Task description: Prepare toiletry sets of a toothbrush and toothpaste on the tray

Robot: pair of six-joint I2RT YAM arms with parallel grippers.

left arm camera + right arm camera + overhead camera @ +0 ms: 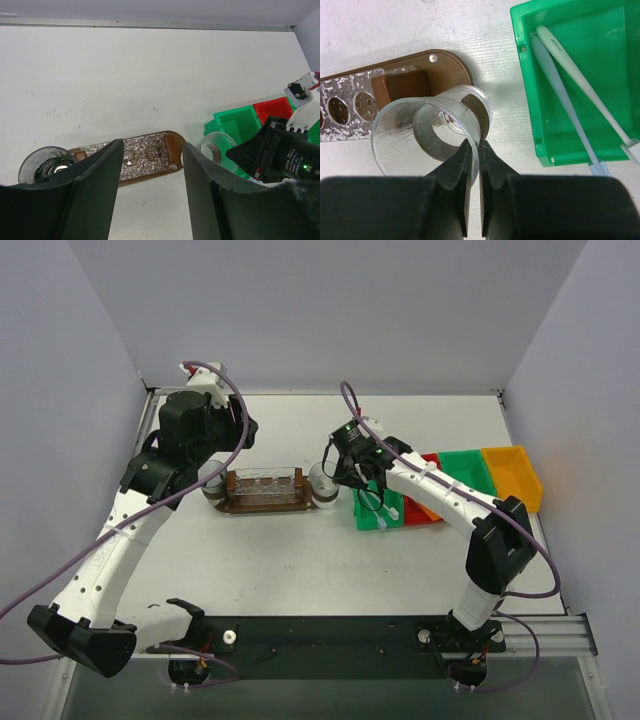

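Observation:
The brown oval tray point(262, 508) lies mid-table with a clear patterned holder on it; it also shows in the left wrist view point(170, 136) and the right wrist view point(445, 67). My right gripper point(475, 143) is shut on the rim of a clear cup point(427, 125) at the tray's right end point(324, 480). A white and a light blue toothbrush lie in the green bin point(527, 85). My left gripper point(152, 150) is open and empty above the tray's left part, beside a second clear cup point(45, 162). Something orange point(424, 510) shows by the red bin; I cannot make out the toothpaste tubes.
A row of bins stands right of the tray: the near green bin point(372, 515), a red one point(430, 458), another green one point(465, 470) and a yellow one point(515, 475). White walls enclose the table at the back and sides.

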